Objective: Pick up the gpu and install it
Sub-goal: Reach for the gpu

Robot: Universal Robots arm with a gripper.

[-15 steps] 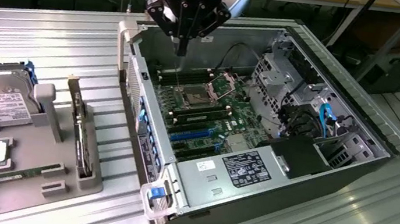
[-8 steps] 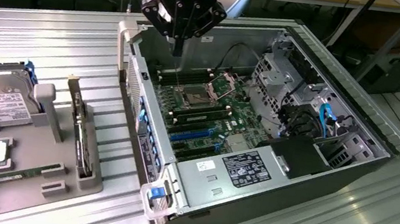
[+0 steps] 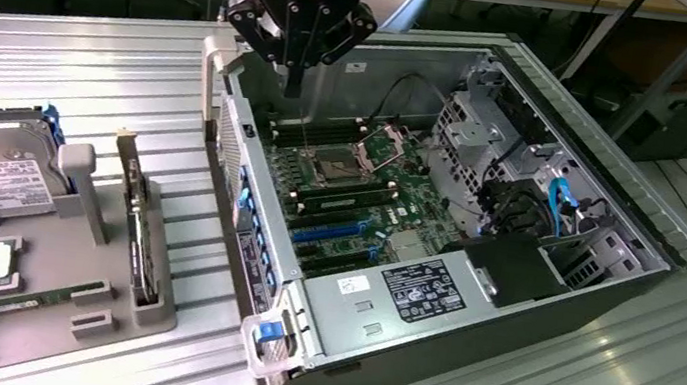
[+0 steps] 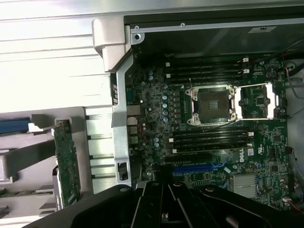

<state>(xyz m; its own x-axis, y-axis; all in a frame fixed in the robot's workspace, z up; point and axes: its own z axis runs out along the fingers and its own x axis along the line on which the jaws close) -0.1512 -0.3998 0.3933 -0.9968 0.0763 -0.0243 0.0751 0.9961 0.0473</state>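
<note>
Hovering over the open PC case [image 3: 246, 169] w/ my jaws pressed together and empty, so I'd judge pickup hasn't begun. The gpu [image 3: 140, 225] stands on edge in the grey holder [image 3: 44, 262] on the worktop [image 3: 92, 66], beside the case, toward the worktop's edge on the exterior view's left. A grab prob calls for jaws spread and lined up w/ the card's top edge; readable text: what looks like a Dell mark [image 4: 243, 155] on the mobo [image 4: 156, 95], PSU label [image 3: 425, 290] too small to read.
</note>
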